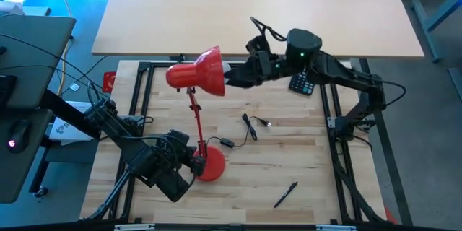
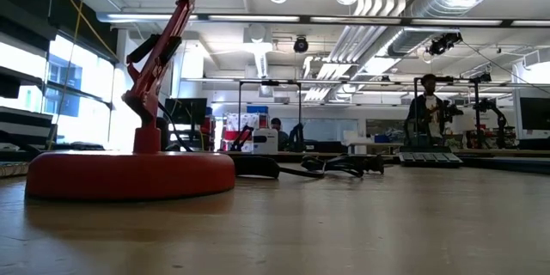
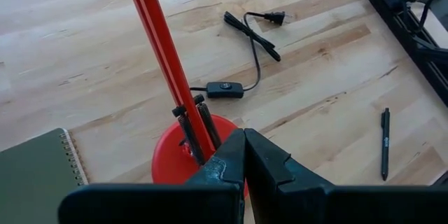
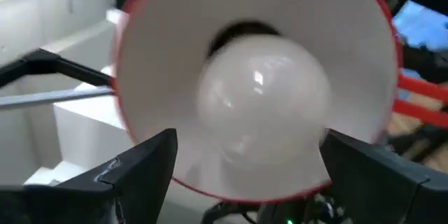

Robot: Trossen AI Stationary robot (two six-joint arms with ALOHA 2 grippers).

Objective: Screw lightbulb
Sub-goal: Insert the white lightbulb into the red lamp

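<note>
White lightbulb [image 4: 262, 105] inside red shade [image 4: 182, 42], partly hidden from overhead.

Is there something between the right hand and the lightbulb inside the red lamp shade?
Nothing visible. In the right wrist view the lightbulb sits inside the red shade, directly ahead of the open right hand, with clear space between its fingers.
</note>
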